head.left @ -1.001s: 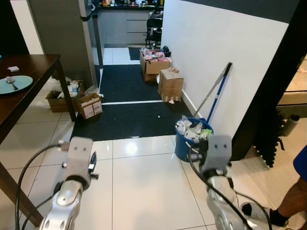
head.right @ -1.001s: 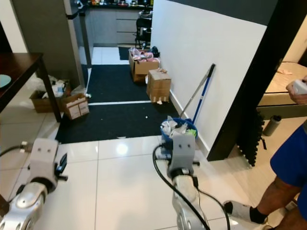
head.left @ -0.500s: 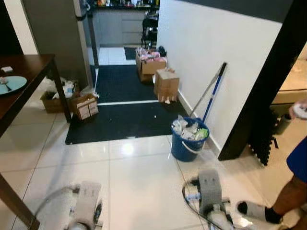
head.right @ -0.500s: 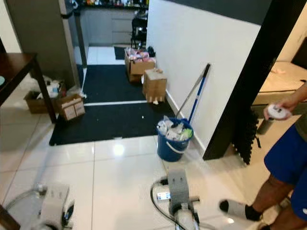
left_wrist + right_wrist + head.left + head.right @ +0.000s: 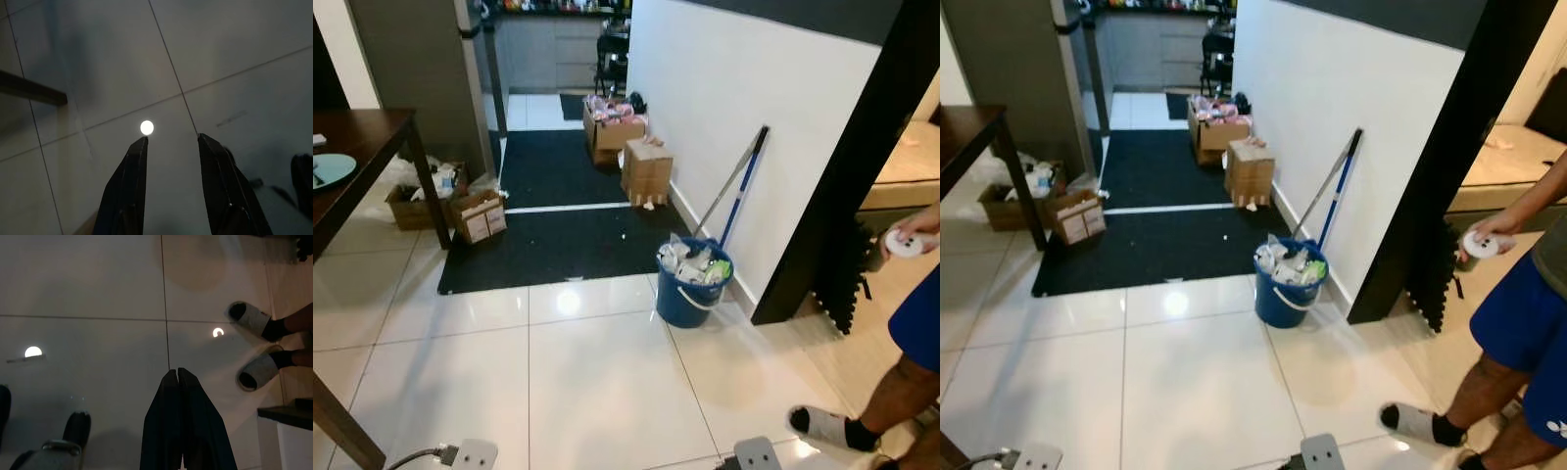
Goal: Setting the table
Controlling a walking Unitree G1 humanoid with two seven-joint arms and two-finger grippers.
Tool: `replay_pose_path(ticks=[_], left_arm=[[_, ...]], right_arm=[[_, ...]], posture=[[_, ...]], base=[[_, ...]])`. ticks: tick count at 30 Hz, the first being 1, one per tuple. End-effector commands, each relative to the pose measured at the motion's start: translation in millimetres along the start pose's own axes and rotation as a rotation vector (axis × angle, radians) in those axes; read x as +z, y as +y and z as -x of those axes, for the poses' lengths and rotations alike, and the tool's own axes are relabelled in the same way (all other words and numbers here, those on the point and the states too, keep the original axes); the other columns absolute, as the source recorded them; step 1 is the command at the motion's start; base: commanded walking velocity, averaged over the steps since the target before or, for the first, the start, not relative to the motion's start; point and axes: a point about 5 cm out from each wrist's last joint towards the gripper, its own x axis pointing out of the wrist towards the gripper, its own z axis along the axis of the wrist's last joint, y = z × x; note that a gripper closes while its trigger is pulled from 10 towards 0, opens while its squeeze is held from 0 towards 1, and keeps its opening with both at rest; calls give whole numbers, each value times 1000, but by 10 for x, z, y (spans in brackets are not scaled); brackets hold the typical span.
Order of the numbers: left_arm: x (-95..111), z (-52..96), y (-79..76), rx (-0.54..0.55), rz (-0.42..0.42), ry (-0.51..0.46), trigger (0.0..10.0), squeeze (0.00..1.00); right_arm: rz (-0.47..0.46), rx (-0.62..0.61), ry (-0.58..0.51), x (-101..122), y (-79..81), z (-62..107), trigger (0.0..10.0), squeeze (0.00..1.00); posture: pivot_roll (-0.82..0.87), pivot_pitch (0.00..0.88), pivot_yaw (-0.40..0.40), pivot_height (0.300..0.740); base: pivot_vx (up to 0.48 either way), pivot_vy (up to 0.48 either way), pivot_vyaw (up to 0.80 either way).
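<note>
A dark wooden table (image 5: 367,132) stands at the left edge, with a light blue plate (image 5: 328,168) on it. Both arms hang low, and their wrist housings (image 5: 475,456) (image 5: 756,456) peek in at the bottom of the head view. My left gripper (image 5: 171,142) points down at the pale floor tiles, open, with nothing between its fingers. A table leg (image 5: 32,90) crosses the floor beyond it. My right gripper (image 5: 177,373) also points at the floor, its fingers pressed together and empty.
A blue bucket (image 5: 693,286) full of rubbish stands by the white wall, a mop (image 5: 739,181) leaning above it. Cardboard boxes (image 5: 646,171) (image 5: 480,215) edge a black mat (image 5: 558,235). A person in blue shorts (image 5: 1518,323) stands at the right, slippered feet (image 5: 249,318) near my right gripper.
Both arms have dropped from chest height to the bottom edge of the head views. The camera has shifted, and the person at the right shows more fully.
</note>
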Motion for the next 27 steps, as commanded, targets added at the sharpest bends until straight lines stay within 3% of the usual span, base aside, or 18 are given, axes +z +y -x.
replay_pose_path(ticks=[1,5,12,14,21,27], left_arm=[[-150,44,20,8,-19,43,10000,0],[-201,59,55,25,-2,57,10000,0],[-335,79,31,11,-74,94,10000,0],[-359,86,45,18,-57,99,10000,0],[-281,56,46,20,-8,62,10000,0],[-287,63,-25,-39,-44,38,10000,0]], right_arm=[[12,9,14,-59,-11,18,10000,0],[7,23,11,-63,1,19,10000,0],[33,35,60,-191,17,57,10000,0],[36,34,57,-193,11,58,10000,0],[31,14,26,-114,-20,23,10000,0],[39,27,70,-216,32,61,10000,0]], posture=[[59,85,-9,740],[57,87,-9,740],[57,88,-19,740],[54,91,-20,740],[50,97,-19,740],[58,97,-16,740]], base=[[0,0,0],[0,0,0],[0,0,0],[0,0,0],[0,0,0],[0,0,0]])
